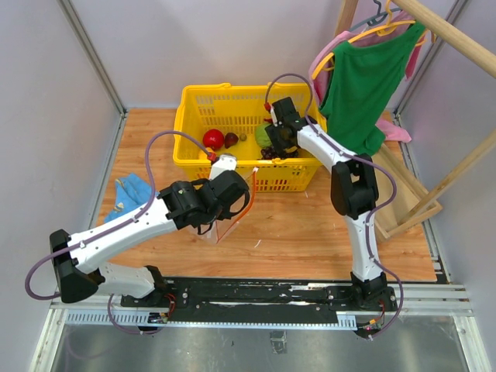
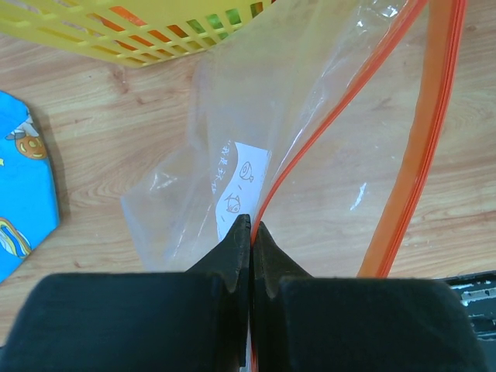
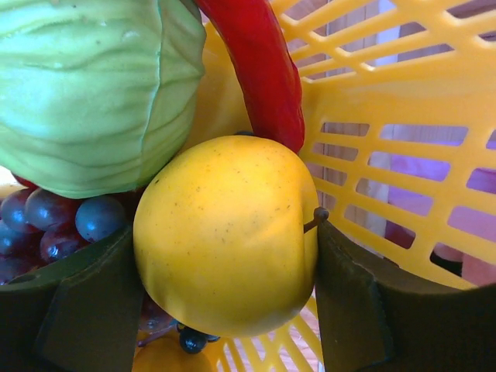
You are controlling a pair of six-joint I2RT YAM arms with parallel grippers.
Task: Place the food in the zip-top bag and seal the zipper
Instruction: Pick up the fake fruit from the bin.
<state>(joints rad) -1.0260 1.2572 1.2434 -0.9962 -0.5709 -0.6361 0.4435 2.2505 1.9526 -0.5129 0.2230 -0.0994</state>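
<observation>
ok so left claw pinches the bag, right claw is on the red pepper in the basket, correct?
Not quite. The right claw sits around the yellow fruit, fingers against its sides; the red pepper lies behind it, not gripped. The right wrist view shows this. The left claw does pinch the bag, and the right one is in the basket.

One yellow basket [image 1: 287, 177], one see-through bag [image 2: 256, 93], one blue cloth [image 1: 132, 192], one green shirt [image 1: 360, 85], one yellow fruit [image 3: 225, 232], one green cabbage [image 3: 85, 85], one red pepper [image 3: 263, 70].
</observation>
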